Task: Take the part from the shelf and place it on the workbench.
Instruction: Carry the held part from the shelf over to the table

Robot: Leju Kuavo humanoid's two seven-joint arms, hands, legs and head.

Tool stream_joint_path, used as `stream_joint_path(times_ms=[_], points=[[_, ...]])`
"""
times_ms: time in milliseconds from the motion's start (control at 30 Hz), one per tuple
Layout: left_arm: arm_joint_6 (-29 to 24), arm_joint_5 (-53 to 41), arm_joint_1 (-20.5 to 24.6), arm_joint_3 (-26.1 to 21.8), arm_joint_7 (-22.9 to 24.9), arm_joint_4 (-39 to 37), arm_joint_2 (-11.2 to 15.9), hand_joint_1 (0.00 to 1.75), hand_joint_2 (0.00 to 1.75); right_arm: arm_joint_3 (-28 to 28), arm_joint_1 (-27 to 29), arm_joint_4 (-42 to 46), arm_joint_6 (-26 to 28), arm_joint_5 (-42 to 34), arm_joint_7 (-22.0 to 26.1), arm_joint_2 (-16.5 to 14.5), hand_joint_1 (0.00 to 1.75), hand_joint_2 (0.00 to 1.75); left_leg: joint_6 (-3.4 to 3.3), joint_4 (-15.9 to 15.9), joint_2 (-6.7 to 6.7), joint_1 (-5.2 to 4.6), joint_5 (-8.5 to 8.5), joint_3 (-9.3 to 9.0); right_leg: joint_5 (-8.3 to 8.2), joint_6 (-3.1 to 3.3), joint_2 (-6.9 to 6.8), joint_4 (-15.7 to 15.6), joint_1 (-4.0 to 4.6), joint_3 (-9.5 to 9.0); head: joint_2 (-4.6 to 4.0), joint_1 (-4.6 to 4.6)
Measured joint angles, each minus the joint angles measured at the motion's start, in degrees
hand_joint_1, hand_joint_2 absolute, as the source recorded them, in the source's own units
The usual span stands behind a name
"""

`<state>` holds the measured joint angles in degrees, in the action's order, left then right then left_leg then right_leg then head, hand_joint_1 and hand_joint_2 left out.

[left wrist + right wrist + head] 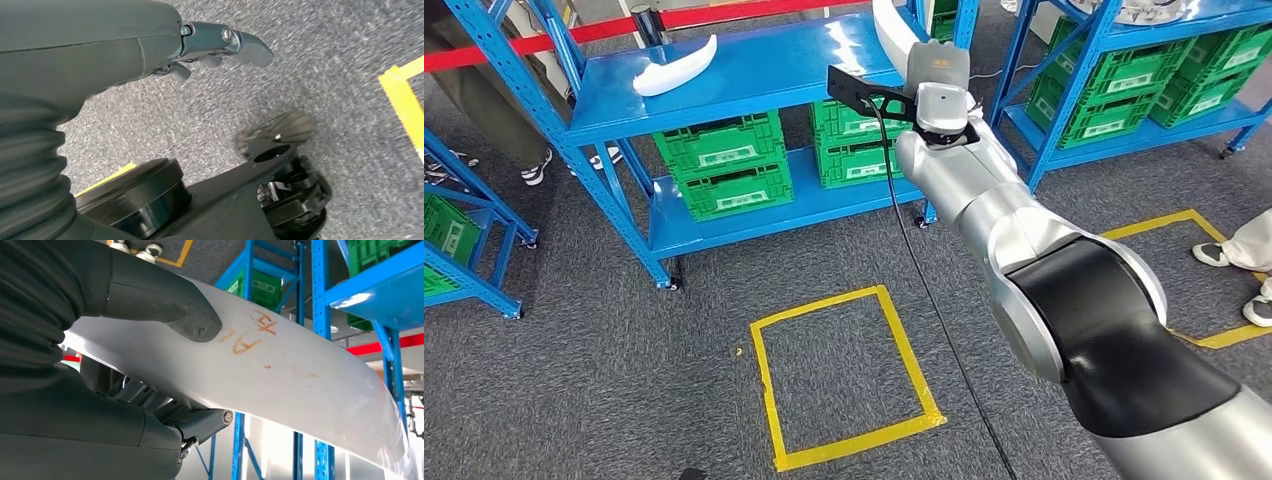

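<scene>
The right hand (150,365) grasps a white curved part (280,375): in the right wrist view the thick grey thumb presses on the part's upper face beside some orange handwriting, while the darker fingers (200,422) wrap beneath it. The part runs out well past the hand, its far end tapering against the blue shelf uprights. In the head view the right arm reaches forward to the blue shelf (764,70), and the white part (892,30) rises just beyond the hand (936,75), over the right end of the top shelf board. A black cable hangs down from the wrist toward the carpet.

Well off to the hand's left, a second white curved part (674,68) lies on the same top board. Below the hand, green crates (724,165) stand on the lower board. Nearer the robot than the hand, a yellow tape square (844,375) marks the grey carpet.

The left hand (210,47) hangs over the carpet with its fingers loosely curled and nothing in them.
</scene>
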<state>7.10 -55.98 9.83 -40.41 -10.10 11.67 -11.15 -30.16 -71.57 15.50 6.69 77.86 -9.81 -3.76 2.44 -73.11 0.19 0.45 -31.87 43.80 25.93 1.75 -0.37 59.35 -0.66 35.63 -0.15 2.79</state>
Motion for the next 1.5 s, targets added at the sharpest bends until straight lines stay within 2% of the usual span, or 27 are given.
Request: stream_joint_path(times_ms=[67, 100, 133, 200, 267, 333, 367, 400, 467, 500, 533, 567, 633, 700, 733, 800, 867, 900, 933, 1000, 1033, 1067, 1167, 1267, 1367, 1433, 1500], points=[[0.00, 0.05, 0.05, 0.09, 0.00, 0.01, 0.00, 0.00, 1.75, 0.01, 0.11, 0.00, -0.02, 0.04, -0.01, 0.00, 1.75, 1.75, -0.21, -2.02, -0.02, -0.05, 1.12, -1.47, -1.46, -0.07, 0.02, 0.03, 0.15, 1.84, 0.00, -0.01], [0.00, 0.07, 0.08, 0.10, 0.00, 0.01, 0.01, 0.00, 1.75, 0.02, 0.12, 0.00, -0.02, 0.04, -0.01, 0.00, 1.75, 1.75, -0.51, -0.32, -0.04, -0.14, 2.52, -3.54, -2.18, -0.14, 0.04, 0.04, 0.24, 2.71, 0.00, -0.01], [0.00, 0.08, 0.13, 0.10, 0.00, 0.06, 0.07, 0.00, 1.75, 0.03, 0.10, 0.03, -0.02, 0.04, -0.01, -0.01, 1.75, 1.75, -0.99, 3.02, -0.10, -0.31, 3.21, -6.47, -2.85, -0.23, 0.02, 0.06, 0.27, 3.42, 0.00, 0.01], [0.00, 0.11, 0.29, 0.12, -0.04, 0.18, 0.19, 0.00, 1.75, 0.11, -0.06, 0.10, -0.03, 0.05, -0.06, 0.02, 1.75, 1.75, -1.84, 10.82, -0.16, -0.78, 2.19, -12.27, -4.04, -0.68, -0.09, 0.00, 0.32, 4.34, 0.00, 0.04], [0.00, 0.14, 0.38, 0.14, -0.06, 0.24, 0.21, 0.00, 1.75, 0.17, -0.18, 0.15, -0.07, 0.11, -0.09, -0.04, 1.75, 1.75, -2.39, 14.78, -0.19, -1.23, 1.19, -14.29, -5.27, -1.39, -0.28, -0.48, 0.16, 4.58, 0.00, -0.02], [0.00, 0.24, 0.31, 0.15, 0.04, 0.21, 0.17, 0.00, 1.75, 0.19, -0.18, 0.13, -0.13, 0.17, -0.12, -0.10, 1.75, 1.75, -3.02, 15.51, -0.05, -1.09, 2.48, -13.66, -5.67, -2.10, -0.22, -0.88, 0.09, 4.85, 0.00, -0.12], [0.00, 0.30, 0.29, 0.15, 0.08, 0.20, 0.17, 0.00, 1.75, 0.20, -0.19, 0.11, -0.14, 0.18, -0.15, -0.08, 1.75, 1.75, -3.42, 15.81, 0.08, -0.90, 3.29, -13.26, -4.40, -2.40, -0.08, -0.13, 0.10, 5.30, 0.00, -0.08], [-0.01, 0.37, 0.29, 0.15, 0.10, 0.19, 0.15, 0.00, 1.75, 0.22, -0.21, 0.11, -0.15, 0.19, -0.18, -0.03, 1.75, 1.75, -3.75, 16.02, 0.20, -0.70, 4.14, -12.70, -2.04, -2.68, 0.06, 1.79, 0.10, 6.04, 0.00, -0.03], [0.00, 0.43, 0.29, 0.15, 0.05, 0.18, 0.10, 0.00, 1.75, 0.27, -0.15, 0.11, -0.15, 0.19, -0.19, -0.01, 1.75, 1.75, -4.12, 15.97, 0.29, -0.63, 5.59, -11.01, 3.84, -3.15, 0.19, 8.94, -0.05, 7.86, 0.00, 0.09], [0.00, 0.45, 0.25, 0.15, 0.03, 0.17, 0.07, 0.00, 1.75, 0.30, -0.03, 0.10, -0.15, 0.19, -0.19, -0.01, 1.75, 1.75, -4.11, 15.85, 0.30, -0.60, 6.26, -10.08, 5.50, -3.36, 0.19, 12.66, -0.13, 8.49, 0.00, 0.10], [0.00, 0.46, 0.21, 0.15, 0.02, 0.16, 0.05, 0.00, 1.75, 0.33, 0.14, 0.10, -0.15, 0.19, -0.19, -0.01, 1.75, 1.75, -4.02, 15.70, 0.30, -0.54, 6.89, -9.14, 5.75, -3.54, 0.19, 15.17, -0.21, 8.49, 0.00, 0.10], [0.00, 0.46, 0.18, 0.15, 0.00, 0.15, 0.04, 0.00, 1.75, 0.36, 0.29, 0.09, -0.15, 0.19, -0.20, 0.00, 1.75, 1.75, -3.87, 15.47, 0.31, -0.44, 7.47, -8.18, 4.81, -3.69, 0.19, 15.77, -0.32, 7.60, 0.00, 0.11], [0.00, 0.47, 0.16, 0.14, -0.04, 0.17, 0.07, 0.00, 1.75, 0.39, 0.41, 0.10, -0.15, 0.19, -0.22, -0.02, 1.75, 1.75, -3.36, 14.78, 0.32, -0.19, 8.37, -6.38, 2.42, -4.05, 0.16, 11.04, -0.64, 3.04, 0.00, 0.12], [0.00, 0.49, 0.16, 0.14, -0.13, 0.23, 0.10, 0.00, 1.75, 0.42, 0.39, 0.15, -0.14, 0.20, -0.22, -0.15, 1.75, 1.75, -2.69, 13.99, 0.29, -0.21, 8.90, -5.04, 3.24, -4.01, 0.27, 3.70, -0.61, -2.16, 0.00, 0.20], [0.00, 0.50, 0.15, 0.15, -0.16, 0.27, 0.11, 0.00, 1.75, 0.43, 0.39, 0.17, -0.14, 0.21, -0.22, -0.23, 1.75, 1.75, -2.32, 13.75, 0.27, -0.31, 9.16, -4.68, 4.21, -3.66, 0.35, 1.38, -0.56, -3.53, 0.00, 0.24], [0.00, 0.55, 0.09, 0.15, -0.15, 0.28, 0.12, 0.00, 1.75, 0.46, 0.45, 0.20, -0.14, 0.22, -0.22, -0.34, 1.75, 1.75, -1.53, 13.87, 0.26, -0.33, 9.84, -4.40, 4.61, -2.36, 0.43, 0.32, -0.38, -3.69, 0.00, 0.25], [0.00, 0.61, -0.06, 0.15, -0.02, 0.27, 0.14, 0.00, 1.75, 0.51, 0.47, 0.21, -0.16, 0.23, -0.14, -0.38, 1.75, 1.75, -0.84, 13.41, 0.21, -0.18, 9.11, -3.98, 4.04, -1.35, 0.37, 0.24, -0.33, -3.22, 0.00, 0.20], [0.00, 0.65, -0.11, 0.14, 0.07, 0.27, 0.15, 0.00, 1.75, 0.55, 0.50, 0.21, -0.16, 0.21, 0.05, -0.40, 1.75, 1.75, -1.37, 13.29, 0.18, -0.20, 7.86, -4.04, 3.76, -1.10, 0.41, 0.21, -0.30, -2.99, 0.00, 0.13], [0.00, 0.74, -0.14, 0.14, 0.15, 0.27, 0.16, 0.00, 1.75, 0.63, 0.56, 0.22, -0.11, 0.13, 0.44, -0.43, 1.75, 1.75, -2.60, 13.16, 0.11, -0.27, 7.06, -4.10, 3.53, -1.02, 0.49, 0.23, -0.19, -2.77, 0.00, 0.03], [0.00, 0.97, -0.13, 0.14, 0.31, 0.28, 0.19, 0.00, 1.75, 1.01, 0.77, 0.22, 0.21, -0.38, 1.96, -0.45, 1.75, 1.75, -6.21, 13.87, -0.09, -0.46, 8.69, -4.36, 3.09, -0.97, 0.71, 0.24, 0.12, -2.41, 0.00, -0.10], [0.00, 1.13, -0.10, 0.14, 0.39, 0.28, 0.20, 0.00, 1.75, 1.35, 0.92, 0.23, 0.54, -0.96, 3.16, -0.49, 1.75, 1.75, -7.17, 14.11, -0.18, -0.48, 10.16, -4.23, 2.90, -0.87, 0.76, 0.21, 0.23, -2.26, 0.00, -0.13], [0.00, 1.27, -0.07, 0.14, 0.52, 0.28, 0.20, 0.00, 1.75, 1.76, 1.11, 0.25, 0.92, -1.60, 4.43, -0.55, 1.75, 1.75, -7.27, 14.40, -0.23, -0.48, 11.25, -4.14, 2.77, -0.78, 0.79, 0.19, 0.28, -2.12, 0.00, -0.13], [0.00, 1.65, -0.02, 0.13, 1.10, 0.29, 0.20, 0.00, 1.75, 3.43, 2.15, 0.39, 2.27, -3.90, 8.62, -1.11, 1.75, 1.75, -5.39, 15.02, -0.22, -0.36, 11.59, -4.23, 2.57, -0.58, 0.76, 0.19, 0.29, -1.85, 0.00, -0.14], [0.00, 2.30, -0.08, 0.13, 1.62, 0.31, 0.19, 0.00, 1.75, 5.48, 4.31, 1.24, 3.56, -7.71, 15.11, -2.49, 1.75, 1.75, -4.16, 15.34, -0.24, -0.27, 11.75, -4.29, 2.51, -0.52, 0.73, 0.20, 0.31, -1.75, 0.00, -0.14], [0.00, 2.94, -0.26, 0.11, 1.75, 0.31, 0.10, 0.00, 1.75, 7.84, 7.96, 2.76, 4.45, -11.35, 21.07, -4.85, 1.75, 1.75, -2.06, 15.63, -0.24, -0.07, 11.74, -4.43, 2.51, -0.52, 0.72, 0.20, 0.33, -1.68, 0.00, -0.14], [0.00, 3.13, -0.46, 0.10, 1.73, 0.31, 0.05, 0.00, 1.75, 8.68, 10.05, 3.43, 4.60, -12.10, 22.03, -6.03, 1.75, 1.75, -1.41, 15.70, -0.30, -0.01, 11.75, -4.38, 2.52, -0.53, 0.64, 0.20, 0.33, -1.61, 0.00, -0.15], [0.00, 3.45, -0.74, 0.07, 1.73, 0.31, 0.04, 0.00, 1.75, 9.28, 11.92, 4.46, 3.71, -13.90, 24.44, -6.90, 1.75, 1.75, -1.30, 15.70, -0.38, 0.00, 11.74, -4.28, 2.52, -0.54, 0.54, 0.19, 0.33, -1.57, 0.00, -0.13]])
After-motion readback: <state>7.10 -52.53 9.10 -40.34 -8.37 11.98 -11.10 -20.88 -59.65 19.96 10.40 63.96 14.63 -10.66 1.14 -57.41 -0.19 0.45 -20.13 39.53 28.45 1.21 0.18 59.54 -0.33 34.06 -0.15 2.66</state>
